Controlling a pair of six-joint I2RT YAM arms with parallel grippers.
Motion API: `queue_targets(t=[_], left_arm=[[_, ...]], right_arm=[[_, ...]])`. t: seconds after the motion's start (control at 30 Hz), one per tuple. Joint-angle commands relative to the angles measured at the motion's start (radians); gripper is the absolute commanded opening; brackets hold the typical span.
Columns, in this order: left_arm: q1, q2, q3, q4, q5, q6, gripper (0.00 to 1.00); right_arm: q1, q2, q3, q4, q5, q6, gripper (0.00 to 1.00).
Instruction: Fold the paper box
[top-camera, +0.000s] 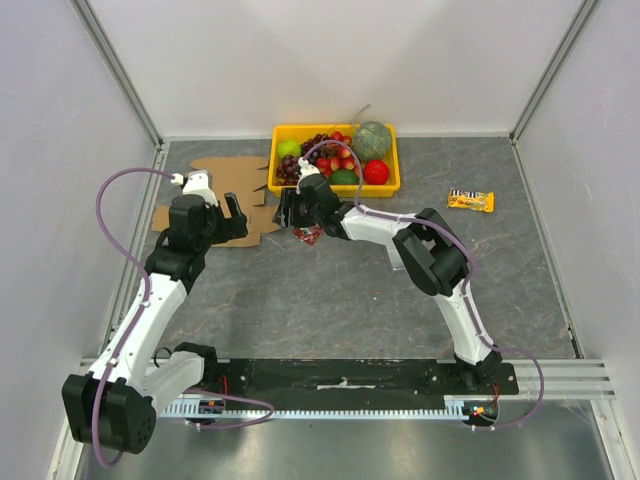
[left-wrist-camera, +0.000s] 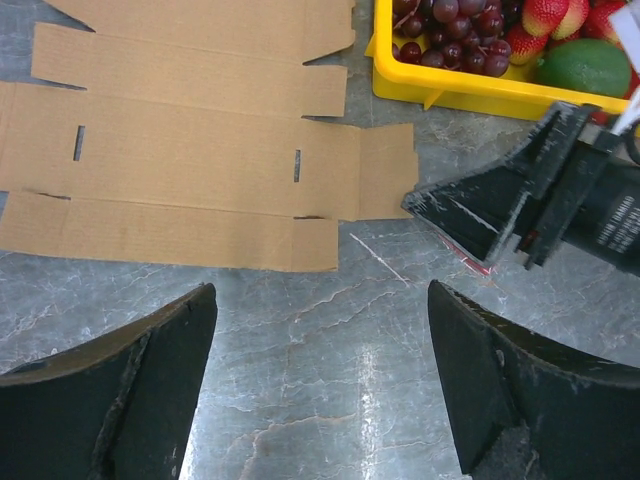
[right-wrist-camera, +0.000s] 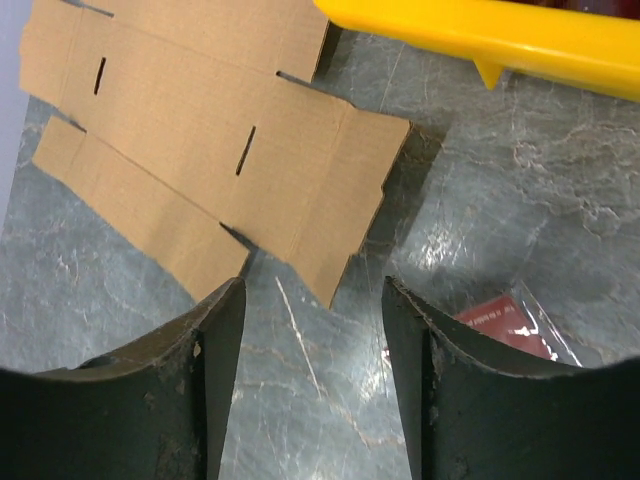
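**Top external view.** I am watching the paper box (top-camera: 240, 172) lying flat and unfolded on the grey table (top-camera: 350, 300), at the rear left, just beside the yellow tray (top-camera: 335, 187) of fruit. The left arm is standing with its elbow bent, and the left gripper (top-camera: 237, 215) is hanging over the sheet's near edge. The right arm is lying extended leftward, with the right gripper (top-camera: 286, 208) at the sheet's right end.

**Left wrist view.** The left gripper's fingers are standing wide apart above bare table, holding nothing. The box's near edge is lying just ahead of them. The right gripper's tip is pointing at the small end flap; I cannot tell whether it is touching.

**Right wrist view.** The right gripper's fingers are standing moderately apart with nothing between them. The flap's corner is lying just ahead of the gap. A red packet (right-wrist-camera: 505, 325) is lying beside the finger on the right of the view.
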Motion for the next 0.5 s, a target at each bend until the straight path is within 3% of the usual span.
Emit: queue_targets(t=[0.0,0.47], left_arm=[[0.003,-0.013,0.000,0.004,0.037,-0.005,0.90],[0.003,-0.011,0.000,0.007,0.043,-0.004,0.87]], right_arm=[[-0.002,0.062,0.105,-0.009,0.026,0.039,0.63],[0.000,0.172,0.222,-0.068,0.077,0.078,0.54]])
